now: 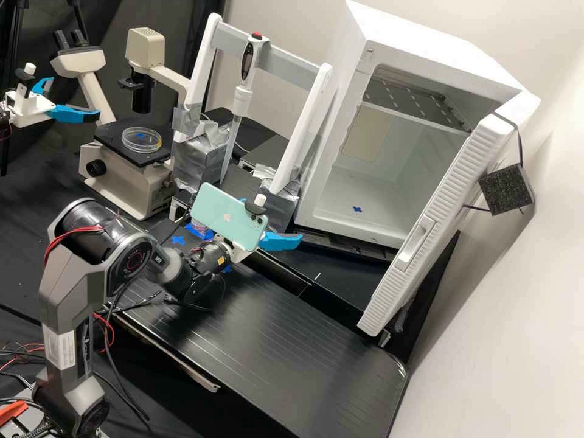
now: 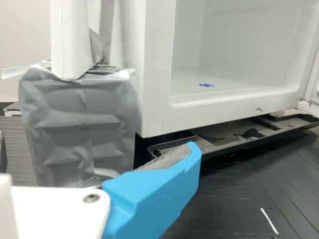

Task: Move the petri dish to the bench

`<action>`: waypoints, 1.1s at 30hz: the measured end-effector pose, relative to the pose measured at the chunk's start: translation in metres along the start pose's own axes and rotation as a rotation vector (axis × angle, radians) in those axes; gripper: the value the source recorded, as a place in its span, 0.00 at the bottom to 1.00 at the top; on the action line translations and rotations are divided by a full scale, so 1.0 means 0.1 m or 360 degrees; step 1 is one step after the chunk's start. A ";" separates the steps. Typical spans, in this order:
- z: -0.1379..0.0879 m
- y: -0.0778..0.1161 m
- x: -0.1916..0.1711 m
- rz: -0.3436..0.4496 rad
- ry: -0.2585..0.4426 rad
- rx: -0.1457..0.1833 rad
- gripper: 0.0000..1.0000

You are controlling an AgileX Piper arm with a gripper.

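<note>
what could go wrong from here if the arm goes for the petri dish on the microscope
The clear round petri dish lies near an edge of the black microscope stage, so a nudge might tip it off. The white-and-blue gripper could knock the silver-taped white stand while crossing.

Covered and cropped

In the high view, a phone [image 1: 228, 216] hides part of the fingers [image 1: 280, 241] and a second arm [image 1: 27, 109] is cropped. A pinkish thing [image 1: 198, 227] is too small to identify. The wrist view crops the white cabinet [image 2: 154, 107].
</note>
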 end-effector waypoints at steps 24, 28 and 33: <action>-0.21 0.08 -1.05 0.0061 0.0408 0.0042 1.00; -0.57 0.03 -1.33 0.0018 0.0746 0.0035 1.00; -1.00 -0.09 -1.50 -0.0100 0.1104 -0.0033 1.00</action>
